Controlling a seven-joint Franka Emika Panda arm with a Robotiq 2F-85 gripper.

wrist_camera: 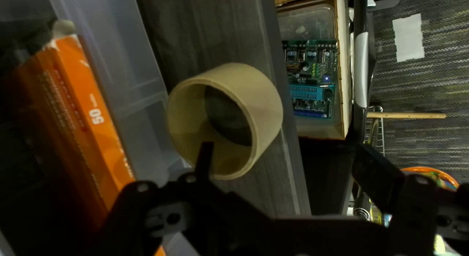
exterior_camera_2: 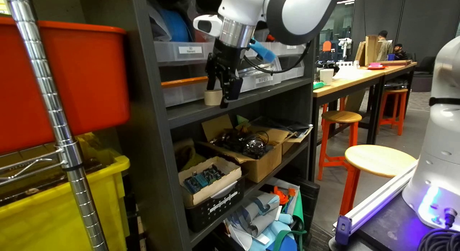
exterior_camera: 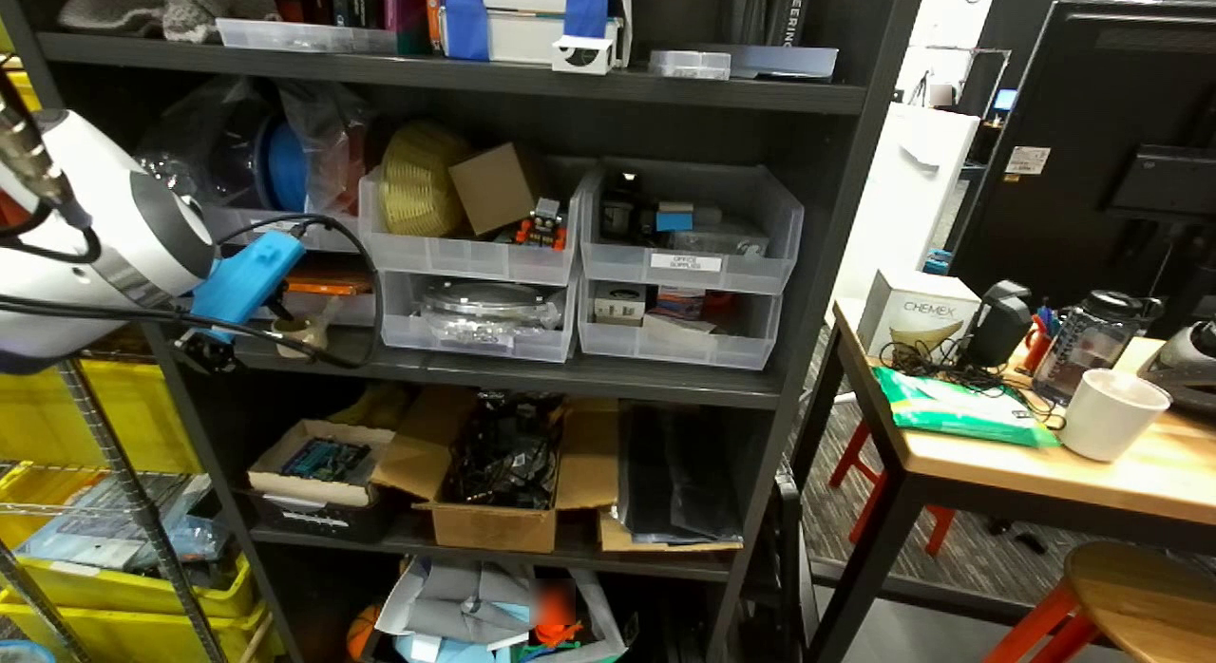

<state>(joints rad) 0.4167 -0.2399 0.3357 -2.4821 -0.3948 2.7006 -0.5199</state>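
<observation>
So the claw (wrist_camera: 284, 146) is standing wide in the wrist view, its two fingers spread well apart. One finger (wrist_camera: 204, 160) is poking up around lower center and overlapping the hole of a tan ring (wrist_camera: 262, 94); I can't tell whether it's dipping inside or touching the rim. The other finger is hanging at lower right, clear of the ring and out past the shelf edge.

The ring is sitting on a dark shelf (wrist_camera: 205, 32), mid-frame, right by the front edge. In an exterior view the same ring (exterior_camera_2: 214, 99) is showing a bit left of center, just under the fingertips, with the white arm (exterior_camera_2: 244, 6) hanging in from the top.

Back in the wrist view, a clear bin (wrist_camera: 113, 39) is filling the left side and holding an orange box (wrist_camera: 95, 102). At upper right, an open box (wrist_camera: 345, 65) is holding a green circuit board (wrist_camera: 311, 78), and striped carpet (wrist_camera: 403, 87) is taking up the far right.

In an exterior view, a cardboard box (exterior_camera_2: 267, 166) is holding a tangle of cables (exterior_camera_2: 251, 145) just below center, while a red bin (exterior_camera_2: 72, 82) is crowding the upper left and a yellow bin (exterior_camera_2: 64, 215) the lower left.
</observation>
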